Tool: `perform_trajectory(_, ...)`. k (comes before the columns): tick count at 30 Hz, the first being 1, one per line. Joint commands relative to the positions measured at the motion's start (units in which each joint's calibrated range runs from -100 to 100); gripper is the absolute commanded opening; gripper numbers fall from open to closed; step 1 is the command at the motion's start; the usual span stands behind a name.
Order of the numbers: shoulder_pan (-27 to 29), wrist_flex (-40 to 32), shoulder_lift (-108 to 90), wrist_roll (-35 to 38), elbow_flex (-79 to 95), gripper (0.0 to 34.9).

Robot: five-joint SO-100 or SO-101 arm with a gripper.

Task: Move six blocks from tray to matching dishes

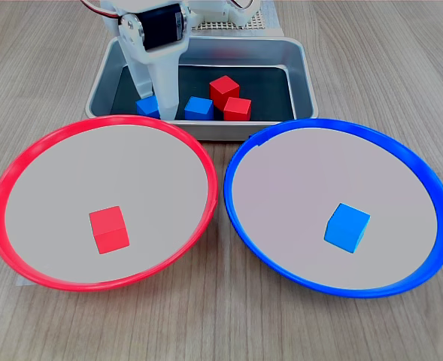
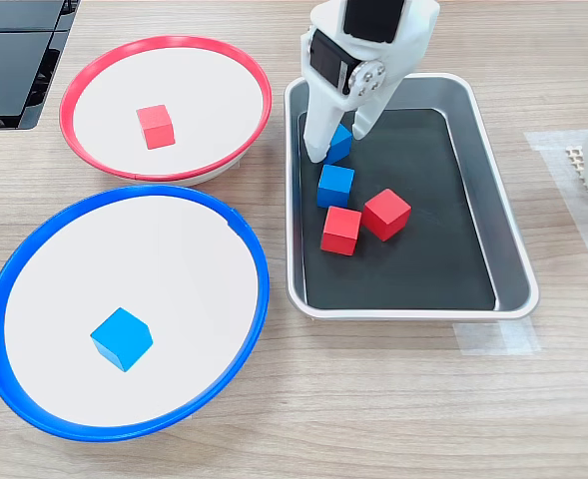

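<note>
One red cube (image 2: 155, 127) sits in the red-rimmed dish (image 2: 234, 60) and one blue cube (image 2: 122, 338) in the blue-rimmed dish (image 2: 257, 289). In the second exterior view, the gripper (image 2: 335, 143) straddles a blue block (image 2: 340, 141) at the tray's (image 2: 508, 249) far left; whether it has closed on it, I cannot tell. The third pick seems in hand; next: close, lift, carry to the blue-rimmed dish.

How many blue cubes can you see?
3. One lies in the blue-rimmed dish; two sit in the tray: one free, one at the tool. None seems hidden.
</note>
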Motion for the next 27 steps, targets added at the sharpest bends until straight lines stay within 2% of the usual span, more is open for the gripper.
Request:
perform_trajectory(1, -0.1, -1.0, 0.2, 1.3, -0.1, 11.3)
perform_trajectory(2, -0.1, -1.0, 0.4, 1.4, -0.6, 2.3)
perform_trajectory(3, -0.3, -0.4, 0.5, 1.5, -1.2, 0.3)
perform_trajectory(5, -1.1, 4.8, 0.3, 1.5, -4.8, 0.3)
perform_trajectory(7, -3.9, 15.2, -0.4, 1.3, -11.0, 0.2)
perform_trajectory(8, -4.7, 17.2, -0.5, 1.1, -12.5, 0.2)
perform_trajectory(10, -9.8, 25.2, -0.8, -1.8, -19.8, 0.2)
perform_trajectory(12, -13.7, 27.7, -0.6, -5.1, -24.6, 0.2)
perform_trajectory(16, -21.8, 25.2, 2.7, -15.3, -34.3, 0.2)
perform_trajectory(18, -25.1, 20.0, 5.8, -20.5, -38.2, 0.2)
perform_trajectory(21, -28.3, 13.2, 9.1, -24.4, -40.7, 0.3)
perform_trajectory(22, -29.0, 11.1, 9.9, -25.0, -40.7, 0.5)
perform_trajectory(27, -30.8, 4.3, 11.1, -26.5, -37.4, 14.8)
